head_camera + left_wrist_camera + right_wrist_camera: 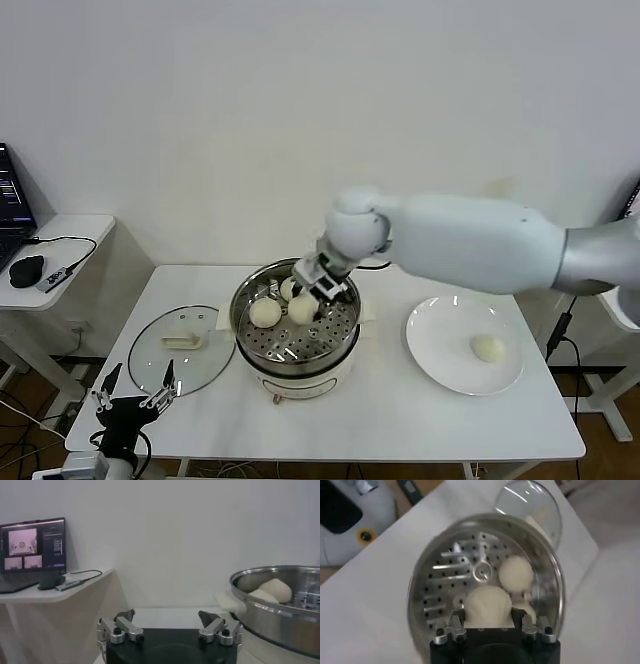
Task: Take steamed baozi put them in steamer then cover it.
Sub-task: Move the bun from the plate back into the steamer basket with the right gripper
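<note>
My right claw hangs inside the steamer, its fingers closed around a baozi that sits low over the perforated tray; I hold it low so the bun can settle without rolling. Two other baozi already lie on the tray, one toward the lid's side and one at the back, though my arm hides part of that one, so I cannot be sure of its exact seat; I judge the bun in my grip is being set in the free gap beside them. The last baozi waits on the white plate on my right, well apart from the pot. The cover lies flat on the worktop just beside the steamer, handle up, ready for lifting; my left claw idles near its front edge, fingers spread wide, holding nothing.
</note>
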You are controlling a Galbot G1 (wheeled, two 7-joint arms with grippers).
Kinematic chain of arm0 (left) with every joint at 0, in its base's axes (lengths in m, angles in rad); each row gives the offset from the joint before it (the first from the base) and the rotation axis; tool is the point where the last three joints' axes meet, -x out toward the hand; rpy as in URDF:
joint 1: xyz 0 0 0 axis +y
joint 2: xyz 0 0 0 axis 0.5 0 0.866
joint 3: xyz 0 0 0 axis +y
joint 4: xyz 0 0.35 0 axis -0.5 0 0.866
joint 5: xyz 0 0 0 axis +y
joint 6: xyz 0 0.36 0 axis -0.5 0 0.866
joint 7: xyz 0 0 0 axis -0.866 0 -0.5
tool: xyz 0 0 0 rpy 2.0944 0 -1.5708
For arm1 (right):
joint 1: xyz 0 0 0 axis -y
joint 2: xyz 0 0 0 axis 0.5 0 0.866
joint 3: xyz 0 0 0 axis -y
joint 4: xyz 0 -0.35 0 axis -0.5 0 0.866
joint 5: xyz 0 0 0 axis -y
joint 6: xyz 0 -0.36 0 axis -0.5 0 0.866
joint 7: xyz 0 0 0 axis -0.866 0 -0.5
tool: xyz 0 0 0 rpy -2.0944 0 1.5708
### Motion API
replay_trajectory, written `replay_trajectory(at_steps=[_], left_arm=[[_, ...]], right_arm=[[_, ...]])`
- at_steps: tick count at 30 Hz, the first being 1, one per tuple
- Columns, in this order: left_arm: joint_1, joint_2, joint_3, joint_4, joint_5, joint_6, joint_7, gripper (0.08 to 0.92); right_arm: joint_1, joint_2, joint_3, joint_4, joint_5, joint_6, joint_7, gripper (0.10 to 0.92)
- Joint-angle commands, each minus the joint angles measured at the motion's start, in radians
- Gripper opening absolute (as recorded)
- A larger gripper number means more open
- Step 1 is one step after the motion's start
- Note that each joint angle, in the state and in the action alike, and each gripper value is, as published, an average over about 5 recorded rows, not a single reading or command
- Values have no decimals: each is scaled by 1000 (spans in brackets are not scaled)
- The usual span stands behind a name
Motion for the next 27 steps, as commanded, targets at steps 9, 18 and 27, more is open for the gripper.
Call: replay_trajectory(at_steps=[9,18,27], left_arm=[[-11,-3,4,11,0,-1,0,823],[-22,-5,8,18,0,-2,0,823],[-20,-8,8,18,1,-2,0,823]], right_arm=[[-62,101,-59,-44,-214,193,39,594],[-79,118,-58,-61,-208,198,41,594],[-60,102,-44,-51,-188,201,33,632]])
